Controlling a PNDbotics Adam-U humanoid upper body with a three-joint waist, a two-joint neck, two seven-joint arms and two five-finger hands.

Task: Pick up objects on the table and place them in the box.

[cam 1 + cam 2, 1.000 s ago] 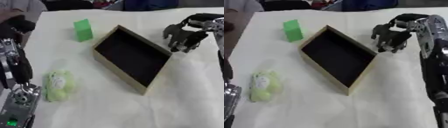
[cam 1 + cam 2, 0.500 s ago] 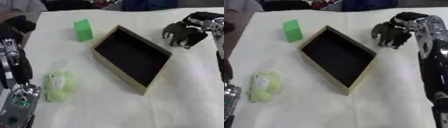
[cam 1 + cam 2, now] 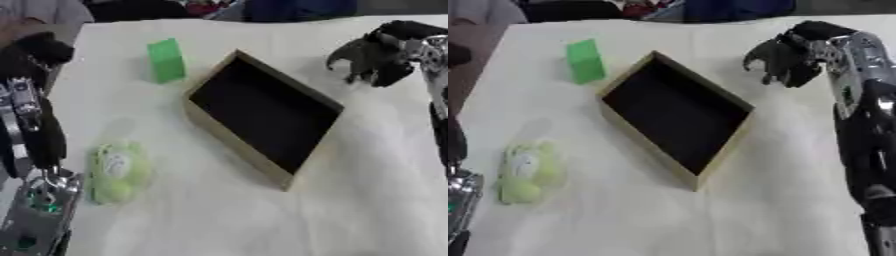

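Your white-covered table (image 3: 350, 200) carries the open tan cardboard box with a dark inside (image 3: 262, 112), lying just left of your right hand (image 3: 785, 60). That hand hangs with fingers curled downward, holding nothing. Well left of it stands the green rectangular block (image 3: 165, 60); the soft yellow-green plush toy (image 3: 115, 171) lies farthest away, down-left.

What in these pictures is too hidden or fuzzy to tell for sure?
- Box floor: both views show only black shadow, so whether anything lies inside cannot be told.
- Pale green soft thing: too blurred in either view to name.
- Right hand: fingers curled downward; whether they hold something small is hidden by the hand itself.
- Left hand: cut off by the frame edge; only part of it shows in the left eye view.
- Green block: blurred, no markings readable.
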